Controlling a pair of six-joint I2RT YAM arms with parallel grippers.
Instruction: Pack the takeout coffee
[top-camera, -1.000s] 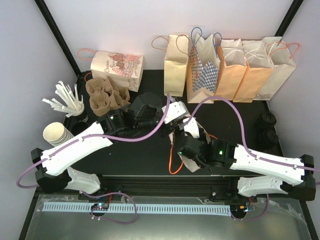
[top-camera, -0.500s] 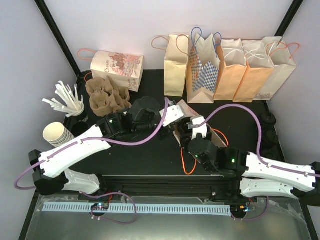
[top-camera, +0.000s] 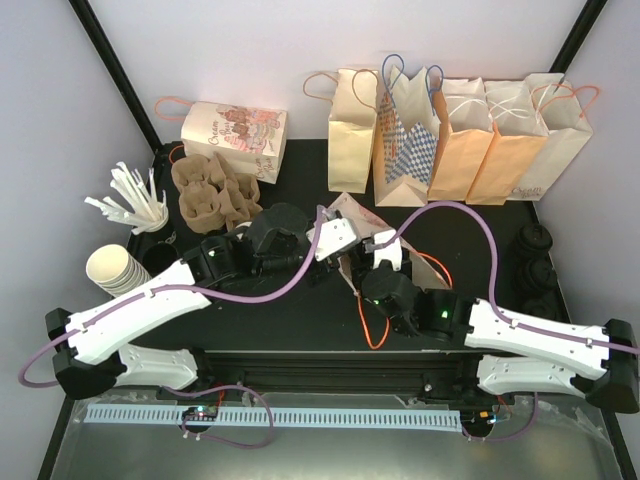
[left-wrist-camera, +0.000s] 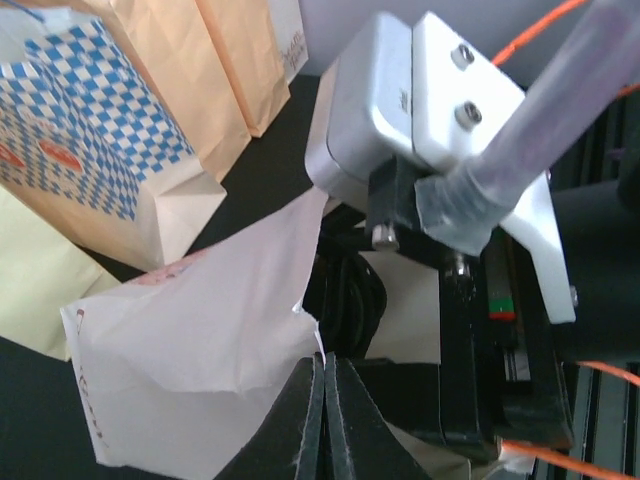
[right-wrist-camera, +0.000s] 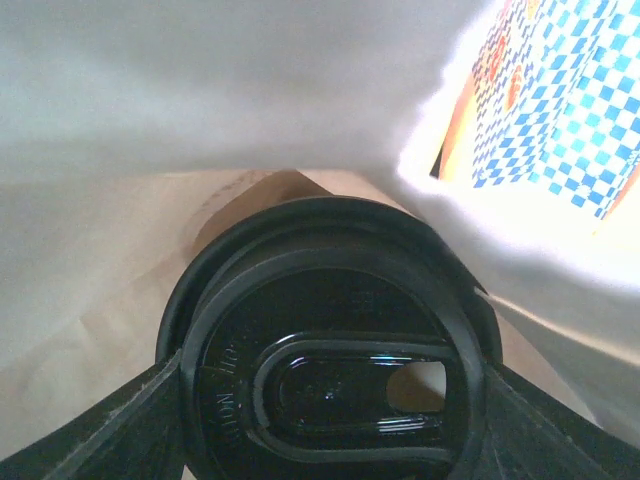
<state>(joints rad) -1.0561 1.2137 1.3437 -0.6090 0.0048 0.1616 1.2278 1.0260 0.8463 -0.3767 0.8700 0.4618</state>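
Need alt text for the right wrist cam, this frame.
The right end effector grips a takeout coffee, a finger on each side of its black lid, inside a white paper bag whose walls fill most of the view. A blue-checked bag shows past the opening at upper right.

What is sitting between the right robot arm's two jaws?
The takeout coffee fills the gap between the right gripper's jaws, which press on its two sides. The white paper bag is all around it. The right wrist view shows this.
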